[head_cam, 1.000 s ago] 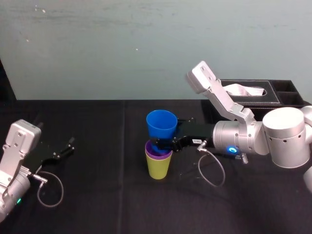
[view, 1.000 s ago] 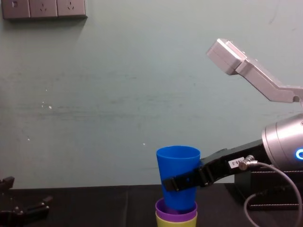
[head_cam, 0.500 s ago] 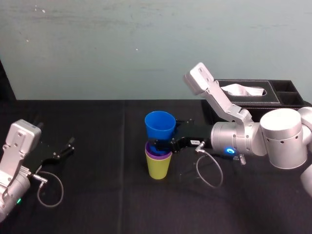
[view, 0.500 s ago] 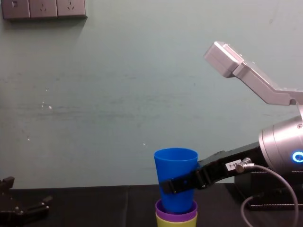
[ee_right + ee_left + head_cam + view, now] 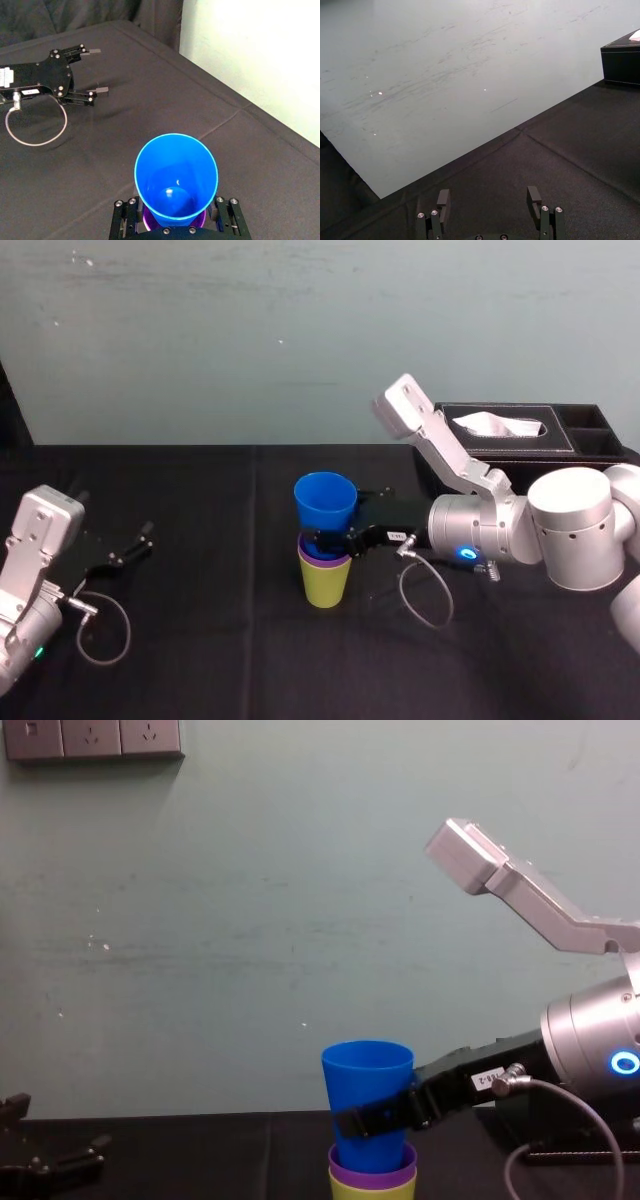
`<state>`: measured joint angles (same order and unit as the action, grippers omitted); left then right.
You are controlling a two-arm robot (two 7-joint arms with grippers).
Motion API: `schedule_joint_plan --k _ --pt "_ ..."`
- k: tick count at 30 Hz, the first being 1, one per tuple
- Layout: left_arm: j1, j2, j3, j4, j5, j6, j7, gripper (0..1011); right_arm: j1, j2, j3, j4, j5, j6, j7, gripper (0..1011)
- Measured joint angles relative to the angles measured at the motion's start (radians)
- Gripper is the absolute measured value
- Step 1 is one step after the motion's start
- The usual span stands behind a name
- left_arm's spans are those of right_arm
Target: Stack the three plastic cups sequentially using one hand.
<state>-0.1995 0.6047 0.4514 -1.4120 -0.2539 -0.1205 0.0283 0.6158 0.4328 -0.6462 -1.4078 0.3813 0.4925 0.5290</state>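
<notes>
- Right tool (image 5: 322, 538) is reaching in level, clenching the blue cup (image 5: 325, 502) low on its wall.
- Blue cup is sitting partway inside purple cup (image 5: 320, 556), which is nested in yellow-green cup (image 5: 326, 583) on the surface (image 5: 230, 640).
- Left tool (image 5: 130, 548) is idling released, far left.

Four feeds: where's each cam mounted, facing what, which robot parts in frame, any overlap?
Head: high, facing forward-down at the table; both arms, right gripper shut on blue cup, left gripper parked at left.
Chest: low, facing the wall; right gripper, left fingertips.
Left wrist: past its open fingers toward the wall and tabletop.
Right wrist: down into the blue cup; own fingers.
Shared: head, chest, right wrist see the blue cup.
</notes>
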Motion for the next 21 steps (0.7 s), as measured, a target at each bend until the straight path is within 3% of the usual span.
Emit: schedule_joint_plan --k 21 --pt "0.000 0.000 0.000 0.000 0.000 0.000 0.000 1000 -0.016 -0.013 0.006 0.026 -0.021 -0.026 -0.003 708"
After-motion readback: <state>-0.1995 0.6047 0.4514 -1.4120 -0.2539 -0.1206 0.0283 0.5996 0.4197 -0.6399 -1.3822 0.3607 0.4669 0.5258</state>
